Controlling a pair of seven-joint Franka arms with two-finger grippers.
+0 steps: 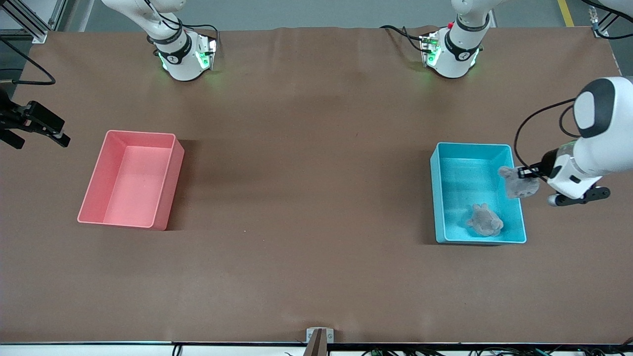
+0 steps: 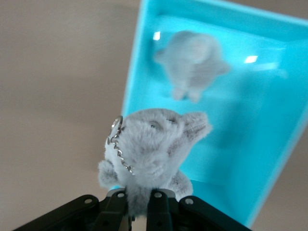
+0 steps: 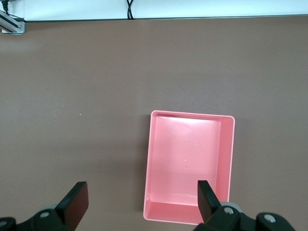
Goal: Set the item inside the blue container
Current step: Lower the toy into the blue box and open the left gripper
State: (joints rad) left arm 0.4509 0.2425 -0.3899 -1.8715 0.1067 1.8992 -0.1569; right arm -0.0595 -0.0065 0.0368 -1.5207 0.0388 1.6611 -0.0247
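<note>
A grey plush toy (image 1: 519, 184) is clamped by the left gripper (image 1: 527, 172) over the rim of the blue container (image 1: 437, 198), near the tabletop's edge at the left arm's end, evidently positioned for release inside. A second plush (image 1: 484, 220) lies within. The right gripper (image 3: 142, 202), jaws apart, waits above the pink bin (image 1: 170, 185).

White arms (image 1: 601, 143) with black joints, cables, green-lit bases (image 1: 185, 59).
</note>
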